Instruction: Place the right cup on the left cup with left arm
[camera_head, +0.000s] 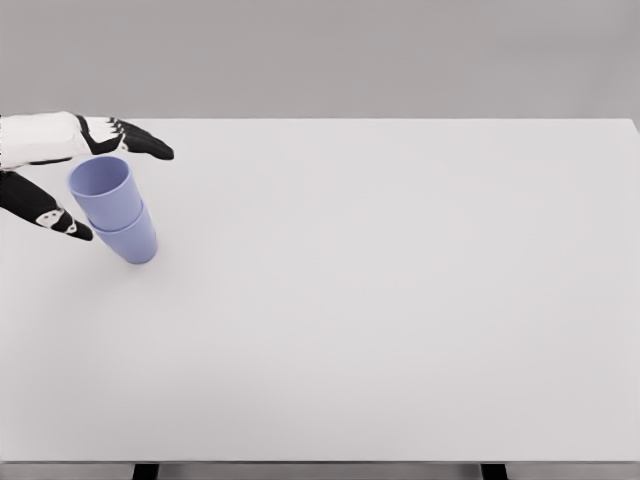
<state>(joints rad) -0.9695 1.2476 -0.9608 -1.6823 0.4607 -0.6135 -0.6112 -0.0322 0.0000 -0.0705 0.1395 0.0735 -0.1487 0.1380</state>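
White table (380, 300) holds unlabelled stacked cups (112, 208); left hand (60, 165) fingers (140, 142) spread apart beside them.

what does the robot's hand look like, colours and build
Only the left hand shows, at the left edge: glossy white shell segments on the back and knuckles, black fingers with small white patches near the joints. No cables or markings are visible.

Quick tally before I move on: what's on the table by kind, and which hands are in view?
Lavender cups: 2, the upper cup nested in the lower cup
Robot hands: 1, the left hand, fingers spread around the upper cup, not gripping
Tables: 1, the white table
Total: 4
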